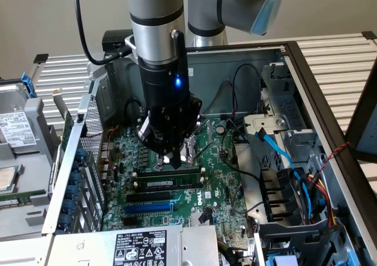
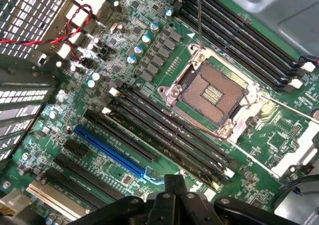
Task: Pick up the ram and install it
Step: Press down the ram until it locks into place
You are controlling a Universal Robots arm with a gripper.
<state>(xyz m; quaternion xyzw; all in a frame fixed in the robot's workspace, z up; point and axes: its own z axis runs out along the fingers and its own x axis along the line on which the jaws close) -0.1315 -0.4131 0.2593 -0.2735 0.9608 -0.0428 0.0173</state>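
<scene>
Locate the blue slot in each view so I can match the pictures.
Exterior view: the blue slot lies on the motherboard, nearer the camera than the gripper and the long black slots.
Wrist view: the blue slot runs alongside the long black slots, on their side away from the CPU socket.
Shared landmark: the CPU socket.
</scene>
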